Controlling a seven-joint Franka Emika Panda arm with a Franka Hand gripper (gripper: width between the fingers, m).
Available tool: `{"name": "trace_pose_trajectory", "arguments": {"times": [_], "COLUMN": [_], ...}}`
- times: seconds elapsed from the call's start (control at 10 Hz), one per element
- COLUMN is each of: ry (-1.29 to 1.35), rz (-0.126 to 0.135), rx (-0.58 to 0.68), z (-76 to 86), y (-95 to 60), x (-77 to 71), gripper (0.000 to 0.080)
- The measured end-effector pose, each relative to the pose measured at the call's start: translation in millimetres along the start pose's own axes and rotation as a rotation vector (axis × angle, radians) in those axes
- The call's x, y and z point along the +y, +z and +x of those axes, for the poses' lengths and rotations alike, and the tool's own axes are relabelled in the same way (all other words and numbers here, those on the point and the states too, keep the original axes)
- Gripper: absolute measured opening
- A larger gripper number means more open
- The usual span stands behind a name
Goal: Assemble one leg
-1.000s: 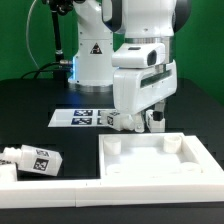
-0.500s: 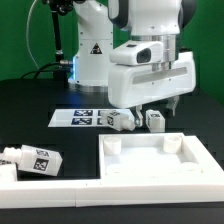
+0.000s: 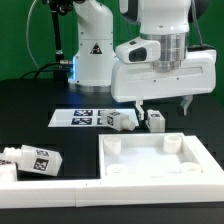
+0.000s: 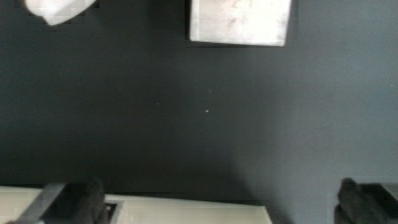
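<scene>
Two small white legs with black-and-white tags lie side by side on the black table behind the tabletop, one (image 3: 124, 120) at the marker board's end and one (image 3: 156, 120) to its right in the exterior view. My gripper (image 3: 163, 106) hangs just above them, open wide and empty, with one fingertip (image 3: 140, 107) between the two legs and the other (image 3: 187, 105) past the second leg. In the wrist view the gripper (image 4: 224, 205) shows dark fingers (image 4: 75, 200) far apart over black table. A pale white piece (image 4: 160, 212) lies by one finger; I cannot tell which part it is.
The large white tray-like tabletop (image 3: 160, 170) lies at the front. A longer white tagged piece (image 3: 35, 160) lies at the exterior view's left. The marker board (image 3: 85, 117) lies behind. The robot's white base (image 3: 95, 50) stands at the back. A white rectangle (image 4: 238, 22) shows in the wrist view.
The gripper has risen from the legs, turned about its axis and shifted to the exterior view's right. Both legs lie uncovered now.
</scene>
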State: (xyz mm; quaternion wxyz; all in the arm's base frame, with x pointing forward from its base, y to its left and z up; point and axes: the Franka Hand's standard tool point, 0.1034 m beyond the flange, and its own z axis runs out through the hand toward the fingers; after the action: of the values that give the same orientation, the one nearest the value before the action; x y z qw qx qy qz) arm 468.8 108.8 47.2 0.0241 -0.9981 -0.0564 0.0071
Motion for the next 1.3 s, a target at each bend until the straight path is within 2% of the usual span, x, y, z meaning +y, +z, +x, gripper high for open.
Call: {"name": "trace_pose_trajectory", "arguments": {"times": [0.5, 0.6, 0.7, 0.9, 1.0, 1.2, 1.3], "ry": [0.096, 0.100, 0.099, 0.101, 0.100, 0.062, 0.036], "rz": [-0.015, -0.017, -0.010, -0.014, -0.013, -0.004, 0.007], "rx": [-0.195, -0.318, -0.369, -0.486, -0.518, -0.675, -0.708], "z": [-17.9, -23.8, -16.0, -20.4, -17.7, -22.3, -16.8], "y": [4.1, 4.4, 4.5, 5.2, 6.4, 4.3, 7.0], "x": [-2.2, 0.0, 0.9, 1.2, 0.3, -11.8, -14.5], "gripper": [0.0649, 0.0649, 0.0649, 0.0649, 0.0649, 0.0649, 0.0649]}}
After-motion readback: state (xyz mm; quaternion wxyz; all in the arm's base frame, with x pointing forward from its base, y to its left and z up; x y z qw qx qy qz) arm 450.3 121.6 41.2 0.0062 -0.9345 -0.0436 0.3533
